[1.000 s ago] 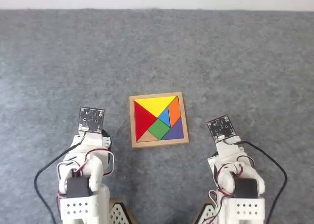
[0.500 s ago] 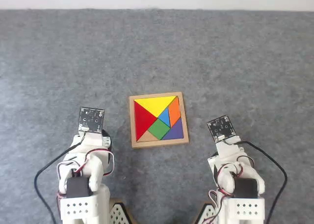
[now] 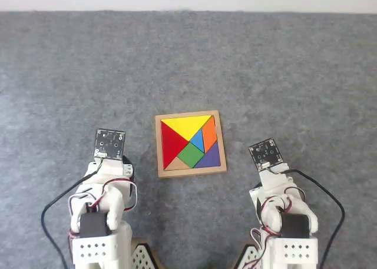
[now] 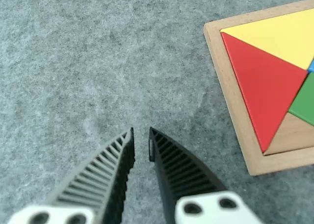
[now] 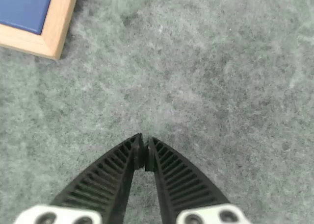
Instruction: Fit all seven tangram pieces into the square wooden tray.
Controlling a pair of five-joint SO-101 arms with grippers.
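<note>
The square wooden tray [image 3: 158, 145] lies on the grey felt between the two arms. In it sit a yellow triangle [image 3: 185, 126], a red triangle [image 3: 171, 142], a blue piece [image 3: 197, 140], an orange piece [image 3: 210, 133], a green square [image 3: 189, 156] and a purple piece [image 3: 210, 156]. A tan triangle [image 3: 174, 162] fills the near-left corner; I cannot tell whether it is a piece or bare tray floor. My left gripper [image 4: 141, 132] hangs over bare felt beside the tray's rim [image 4: 239, 106], slightly open and holding nothing. My right gripper [image 5: 145, 138] is shut over felt, apart from the tray's corner [image 5: 54, 33].
Grey felt covers the whole table, with wide free room beyond the tray and to both sides. Both arm bases [image 3: 97, 245] stand at the near edge, with black cables looping beside them. A pale wall strip runs along the far edge.
</note>
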